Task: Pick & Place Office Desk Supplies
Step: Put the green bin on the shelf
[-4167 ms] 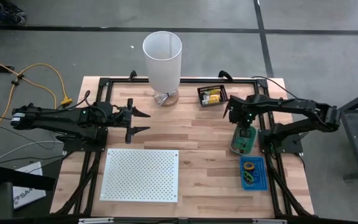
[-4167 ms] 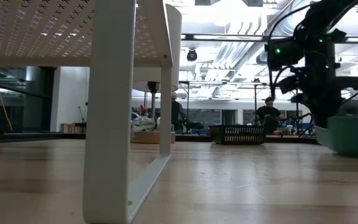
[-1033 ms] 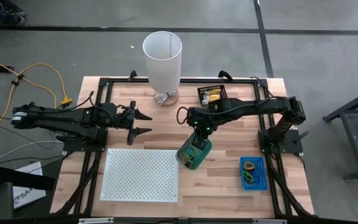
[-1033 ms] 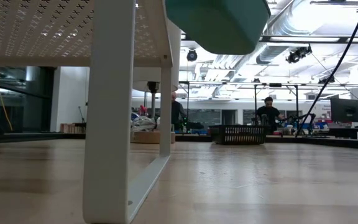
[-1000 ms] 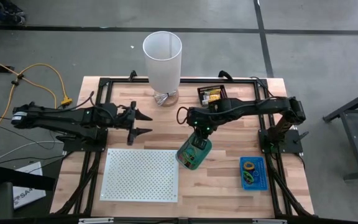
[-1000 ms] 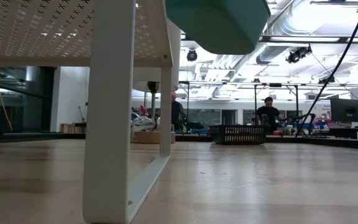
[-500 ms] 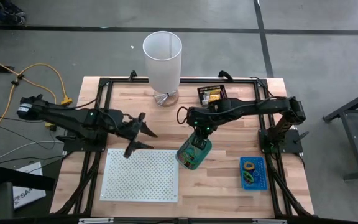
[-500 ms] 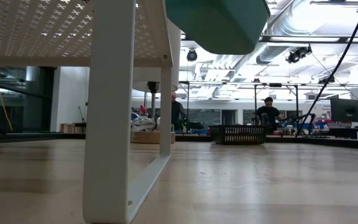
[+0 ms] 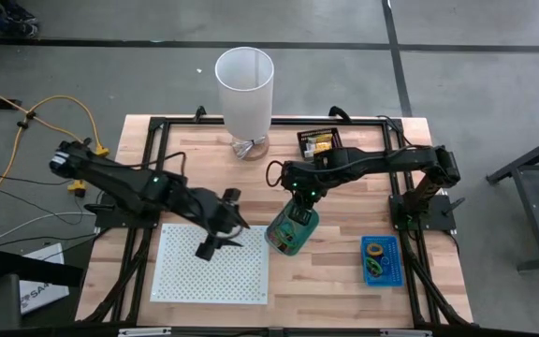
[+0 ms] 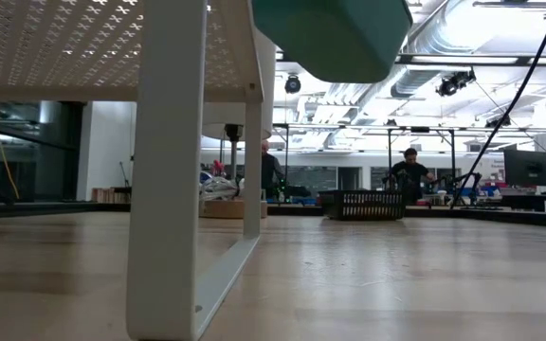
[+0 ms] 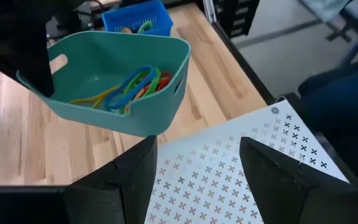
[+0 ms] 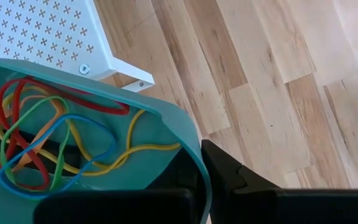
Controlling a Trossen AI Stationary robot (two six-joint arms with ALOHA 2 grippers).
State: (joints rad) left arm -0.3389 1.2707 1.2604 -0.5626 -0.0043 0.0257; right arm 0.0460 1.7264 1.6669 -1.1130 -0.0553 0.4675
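Observation:
A teal bin [image 9: 291, 231] with coloured rubber bands [image 11: 135, 84] hangs above the table, just right of the white perforated board [image 9: 211, 264]. My right gripper [image 9: 298, 212] is shut on it. The bands [image 12: 42, 137] lie tangled on the bin's floor. In the low view the bin's underside [image 10: 335, 38] shows high above the wood. My left gripper [image 9: 221, 236] is open over the board's far right part. It points at the bin [image 11: 117, 81] with nothing between its fingers [image 11: 129, 174]. My right gripper holds the bin by the rim of one end wall [image 12: 199, 163], with one finger inside the bin and one finger [image 12: 229, 169] outside. The fingers come from above, slanting down. The bin is lifted clear of the table and hangs below them, slightly tilted.
A blue basket [image 9: 381, 259] with coloured loops sits at the near right. A black basket [image 9: 319, 143] with yellow packets sits at the far edge. A tall white cylinder [image 9: 244, 91] stands at the far middle. The board stands on white legs [image 10: 169, 170].
My left gripper has swung from the table's left side toward the right and near edges. It has risen over the perforated board toward the bin and has tipped to point more downward. It has stayed open. My right gripper and the bin have risen and moved toward the board.

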